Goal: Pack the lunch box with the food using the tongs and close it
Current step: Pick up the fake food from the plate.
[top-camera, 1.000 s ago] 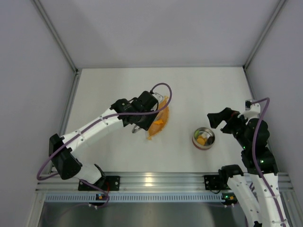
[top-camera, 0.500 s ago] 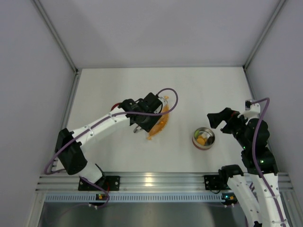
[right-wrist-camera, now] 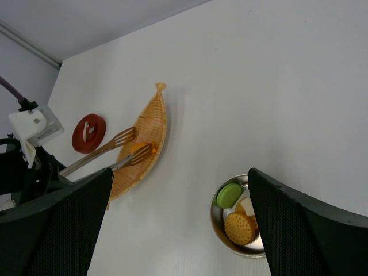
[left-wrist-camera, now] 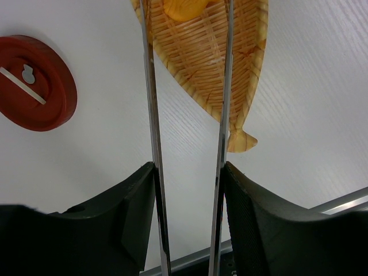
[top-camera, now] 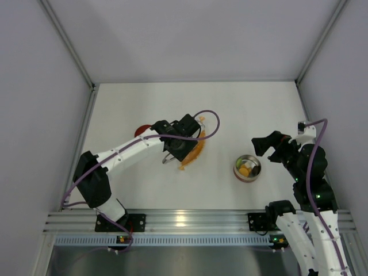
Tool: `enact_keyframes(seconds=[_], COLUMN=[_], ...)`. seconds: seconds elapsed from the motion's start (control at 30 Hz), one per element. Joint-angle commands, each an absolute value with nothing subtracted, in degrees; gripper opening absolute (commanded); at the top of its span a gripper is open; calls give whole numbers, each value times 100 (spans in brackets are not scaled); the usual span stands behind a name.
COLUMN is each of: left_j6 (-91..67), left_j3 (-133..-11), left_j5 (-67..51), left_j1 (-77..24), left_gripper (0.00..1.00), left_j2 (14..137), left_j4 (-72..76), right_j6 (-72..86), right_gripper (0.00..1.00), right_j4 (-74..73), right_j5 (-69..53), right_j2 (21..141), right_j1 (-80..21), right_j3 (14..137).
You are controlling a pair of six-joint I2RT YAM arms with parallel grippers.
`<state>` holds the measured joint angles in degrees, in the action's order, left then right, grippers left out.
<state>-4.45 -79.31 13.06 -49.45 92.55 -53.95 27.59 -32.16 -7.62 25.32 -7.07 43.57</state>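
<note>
Box point(top-camera: 244, 159) sits open on the table point(top-camera: 247, 109), at 4 o'clock from the tray point(left-wrist-camera: 241, 69), well apart from it. Inside the box you've got a green piece point(right-wrist-camera: 229, 194), a round brown biscuit point(right-wrist-camera: 240, 228) and a white bit point(right-wrist-camera: 248, 206) between them; the top view shows yellow-orange in there too.

Lid point(left-wrist-camera: 34, 83) lies flat on the table at 9 o'clock from the tray, white squiggle up, not on the box. In the top view your left arm hides part of it.

Tongs point(left-wrist-camera: 150, 86) are in your left gripper point(left-wrist-camera: 188, 169). Its fingers point(left-wrist-camera: 115, 213) are half closed, pressing on the outside of both tong arms. The arms stand apart and run out over the tray. An orange piece point(left-wrist-camera: 184, 7) lies in the tray between the arms near the tips. The right wrist view puts it against the lower slotted head, with the upper head off it. Can't tell if it's pinched.

Tray lies near the table's middle, its tail pointing at 6 o'clock in the left wrist view.

Your right gripper point(top-camera: 267, 144) hangs at 1 o'clock from the box, near it but not touching. Its fingers point(right-wrist-camera: 57, 230) are spread fully wide, holding nothing. The box shows below and between them in its wrist view.
</note>
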Motion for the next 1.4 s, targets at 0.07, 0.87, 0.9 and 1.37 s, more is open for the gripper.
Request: enact_keyframes(seconds=[0.07,0.87,0.9,1.37], left_j6=[-422,-527,-536,-659], left_j3=[-8191,-8271,-8271,-8323], left_j5=[1310,598,580,554], left_j1=[-4922,-4685,-4685,-4685], left_gripper=[54,53,53,49], left_j2=[9176,9404,9404,9158], left_j4=[-5326,-5449,-5467,-5686], right_j6=[2698,2698,2690,2707], right_gripper=[99,99,99,100], right_j4=[-3015,-3059,-3050,-3041], right_j5=[-712,-677,-677,-703], right_j2=[2566,2522,2514,2522], right_j1=[-642,-650,-642,-642], right_j3=[4518,4474,4474,4465])
